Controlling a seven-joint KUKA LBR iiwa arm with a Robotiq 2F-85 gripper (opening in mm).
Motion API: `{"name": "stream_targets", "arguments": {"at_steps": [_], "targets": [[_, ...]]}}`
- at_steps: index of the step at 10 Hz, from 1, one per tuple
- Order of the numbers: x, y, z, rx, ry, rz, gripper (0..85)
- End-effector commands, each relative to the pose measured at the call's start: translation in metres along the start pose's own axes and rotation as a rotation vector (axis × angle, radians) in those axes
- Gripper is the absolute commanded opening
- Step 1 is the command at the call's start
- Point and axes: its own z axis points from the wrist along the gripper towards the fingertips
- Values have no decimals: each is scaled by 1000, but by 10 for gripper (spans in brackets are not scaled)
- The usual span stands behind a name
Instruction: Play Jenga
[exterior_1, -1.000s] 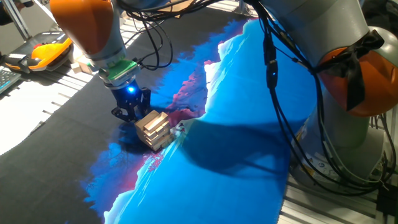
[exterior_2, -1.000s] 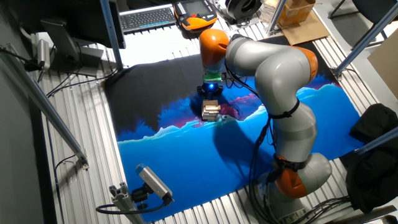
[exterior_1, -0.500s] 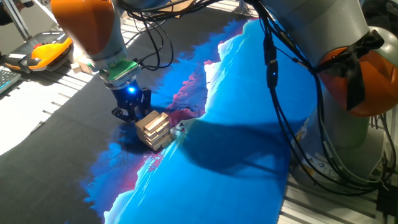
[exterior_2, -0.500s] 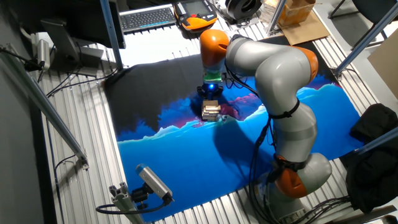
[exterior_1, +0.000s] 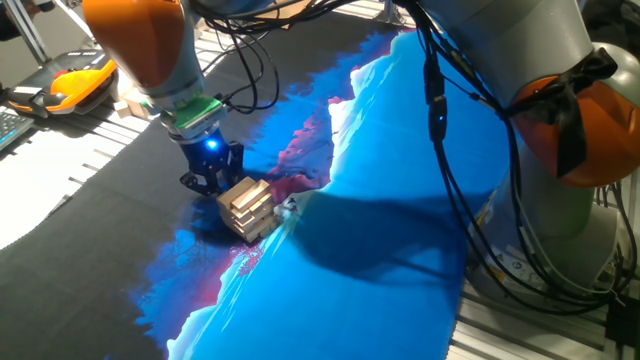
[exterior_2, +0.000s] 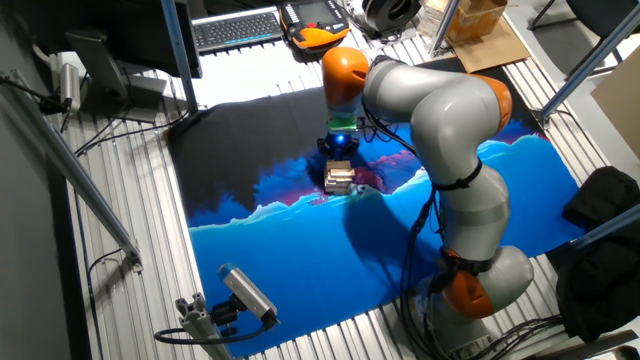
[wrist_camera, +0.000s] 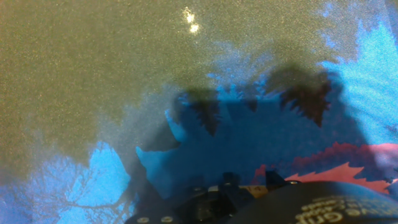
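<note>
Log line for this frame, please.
phase: at tower | gripper: low beside Jenga tower, contact and jaw state unclear | tower: standing on cloth

A blue, black and magenta printed cloth (exterior_2: 300, 255) is covering the table (exterior_2: 140, 250); a keyboard (exterior_2: 237, 27) and an orange-black pendant (exterior_1: 78, 82) are lying at its edges.
</note>
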Motion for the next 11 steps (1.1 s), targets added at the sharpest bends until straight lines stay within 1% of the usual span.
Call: {"name": "stream_targets", "arguments": {"at_steps": [1,4,5,6,8,11], "targets": [[0,0,0,0,0,0,170],[0,0,-1,3,0,2,170],[0,0,-1,4,-1,5,340],[0,0,-1,7,-3,6,340],[0,0,-1,6,14,19,340],[0,0,-2,8,23,14,340]]}}
